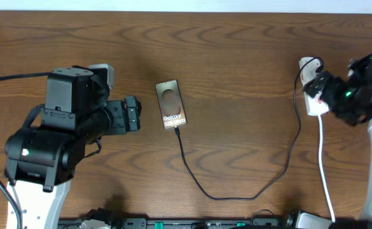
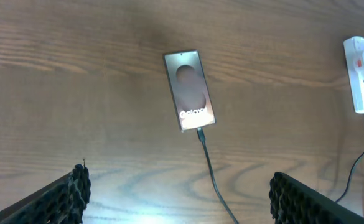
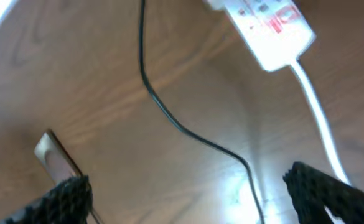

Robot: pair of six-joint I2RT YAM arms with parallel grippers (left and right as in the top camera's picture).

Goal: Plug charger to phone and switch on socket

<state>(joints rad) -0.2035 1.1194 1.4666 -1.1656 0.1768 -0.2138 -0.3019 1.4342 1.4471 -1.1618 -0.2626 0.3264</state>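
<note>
1 wooden table (image 1: 249, 51) fills the overhead view. 2 arms: left arm (image 1: 52, 140) lower left of frame, right arm (image 1: 364, 95) at right edge. left gripper (image 2: 182, 205): its 2 fingers (image 2: 76, 196) sit wide apart at the bottom corners of left wrist view, released, holding nothing. right gripper (image 3: 194, 199): also spread, nothing grasped. 1 socket (image 1: 315, 107) upper right of overhead, partly hidden under right arm; red switches blurred, so count & on/off can't tell. 1 white cord (image 1: 325, 178) runs from it to bottom edge. 1 phone (image 1: 171, 105) lies flat, centre-left, lettering up. 1 charger (image 2: 207, 155): thin black cable, tip touching phone's lower end, loops down, right, then up toward socket.
</note>
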